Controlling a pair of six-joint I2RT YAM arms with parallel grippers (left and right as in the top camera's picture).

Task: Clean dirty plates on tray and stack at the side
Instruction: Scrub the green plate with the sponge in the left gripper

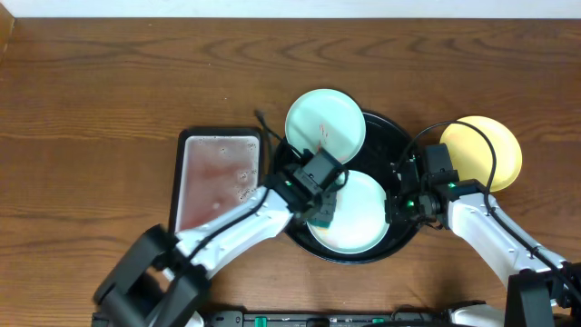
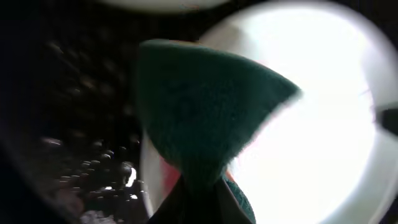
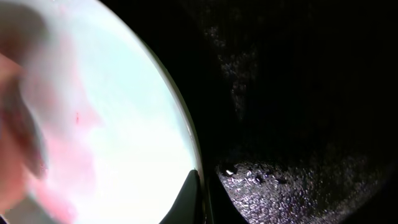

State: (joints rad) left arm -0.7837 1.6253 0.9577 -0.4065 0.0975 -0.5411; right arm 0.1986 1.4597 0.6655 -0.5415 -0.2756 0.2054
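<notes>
The black tray (image 1: 404, 145) sits mid-table. One mint-blue plate (image 1: 359, 222) lies inside it. My left gripper (image 1: 320, 202) is shut on a dark green sponge (image 2: 205, 106) and presses it onto that plate's left part (image 2: 323, 93), where a red smear shows by the sponge's lower edge. My right gripper (image 1: 398, 207) is shut on the same plate's right rim (image 3: 198, 186); faint pink smears show on the plate (image 3: 93, 124). A second mint-blue plate (image 1: 326, 123) with a small red smear rests over the tray's back rim. The yellow plate (image 1: 486, 150) lies on the table right of the tray.
A rectangular white-lined sponge tray (image 1: 218, 180) with wet residue stands left of the black tray. Water droplets cover the black tray's floor (image 3: 292, 186). Cables run from both arms over the tray's rim. Wooden table lies all around.
</notes>
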